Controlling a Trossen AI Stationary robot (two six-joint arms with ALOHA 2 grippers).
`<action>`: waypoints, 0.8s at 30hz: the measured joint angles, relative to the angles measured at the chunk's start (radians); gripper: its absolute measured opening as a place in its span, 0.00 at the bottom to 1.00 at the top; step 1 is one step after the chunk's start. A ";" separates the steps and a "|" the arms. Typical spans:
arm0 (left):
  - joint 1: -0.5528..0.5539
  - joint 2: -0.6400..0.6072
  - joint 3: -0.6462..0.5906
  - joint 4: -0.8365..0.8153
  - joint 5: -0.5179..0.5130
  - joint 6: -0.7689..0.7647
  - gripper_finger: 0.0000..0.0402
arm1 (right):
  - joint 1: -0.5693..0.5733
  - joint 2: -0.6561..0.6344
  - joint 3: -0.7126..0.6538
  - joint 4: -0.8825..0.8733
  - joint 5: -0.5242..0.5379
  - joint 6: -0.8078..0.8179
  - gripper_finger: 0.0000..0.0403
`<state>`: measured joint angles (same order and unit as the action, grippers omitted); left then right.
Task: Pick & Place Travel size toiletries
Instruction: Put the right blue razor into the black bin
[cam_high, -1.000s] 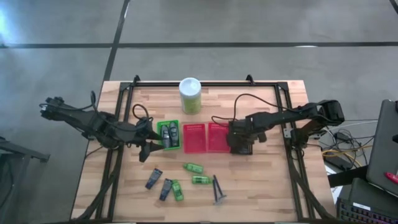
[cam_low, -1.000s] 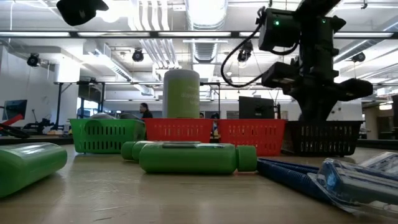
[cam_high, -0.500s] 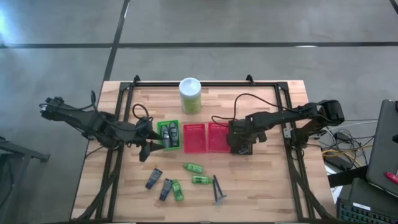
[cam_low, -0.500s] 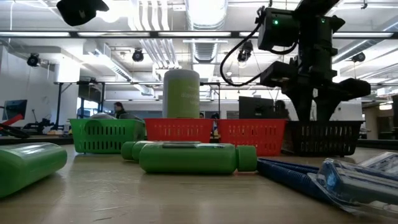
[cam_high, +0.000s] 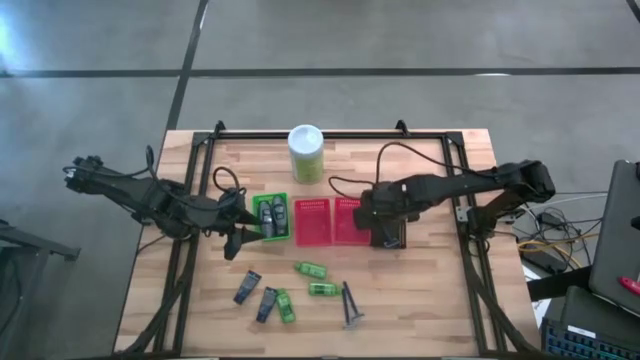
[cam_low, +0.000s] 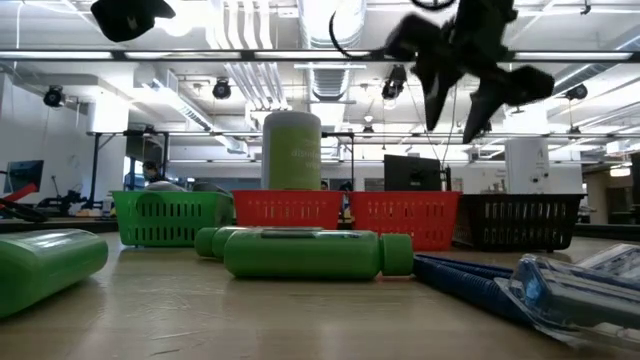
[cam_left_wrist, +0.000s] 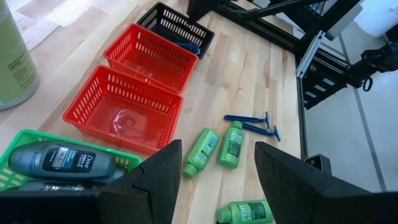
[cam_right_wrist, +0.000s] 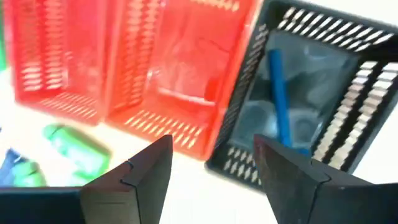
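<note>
The whole table is seen from straight overhead in the high view, with floor around it. The low view is set at table-top height, close to a green bottle, facing level across to the row of baskets and the room behind. The red baskets are looked down on obliquely in the left wrist view. The black basket is seen closely from above in the right wrist view; the red baskets are shared by all four views.

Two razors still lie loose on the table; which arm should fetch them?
Probably the right. Its open gripper hangs empty above the black basket, which already holds a razor, with the loose razors nearby. The left gripper waits by the green basket.
</note>
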<state>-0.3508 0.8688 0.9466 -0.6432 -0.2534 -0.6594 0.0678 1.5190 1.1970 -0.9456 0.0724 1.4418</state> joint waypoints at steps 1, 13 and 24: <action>0.000 0.000 0.000 0.000 0.000 0.000 0.51 | 0.015 0.003 0.011 -0.001 0.000 0.011 0.54; 0.000 0.000 0.000 -0.002 0.000 0.020 0.51 | 0.221 0.151 0.097 0.161 -0.153 0.095 0.49; 0.000 0.002 0.000 -0.013 0.002 0.027 0.51 | 0.324 0.502 0.313 0.141 -0.231 0.122 0.46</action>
<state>-0.3504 0.8705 0.9463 -0.6558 -0.2512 -0.6327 0.3923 2.0208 1.5104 -0.8045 -0.1583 1.5642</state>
